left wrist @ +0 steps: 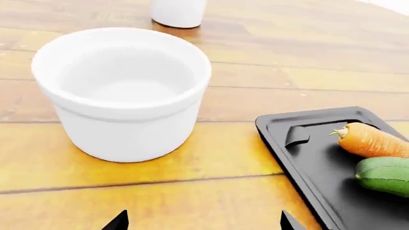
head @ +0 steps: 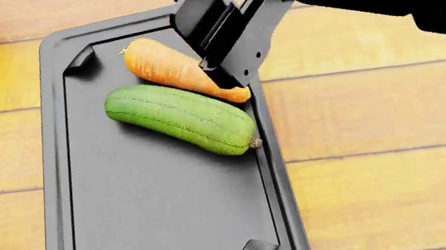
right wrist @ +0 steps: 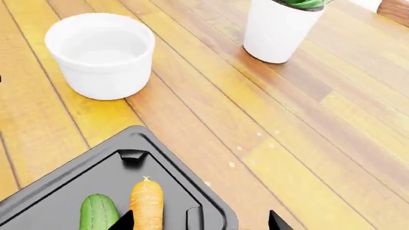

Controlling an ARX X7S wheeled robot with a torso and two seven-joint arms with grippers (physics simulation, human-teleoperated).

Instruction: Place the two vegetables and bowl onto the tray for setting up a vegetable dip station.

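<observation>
Carrot (head: 181, 69) and cucumber (head: 183, 118) lying side by side, touching, inside tray (head: 168, 235). Bowl (left wrist: 121, 91) sitting off tray, on wood just beside tray's short end.

Right gripper (head: 218, 35) hovering over carrot, fingers spread, grasping nothing. Left gripper (left wrist: 203, 223) facing bowl, fingertips parted, empty.

Risks, judging:
- right fingers clipping carrot, rolling it over rim
- bowl's thick rim slipping in pinch
- vegetables crowding bowl's landing spot

Surface: glossy plank tabletop (right wrist: 307, 143). White planter (right wrist: 281, 28) with green leaves standing near bowl.
</observation>
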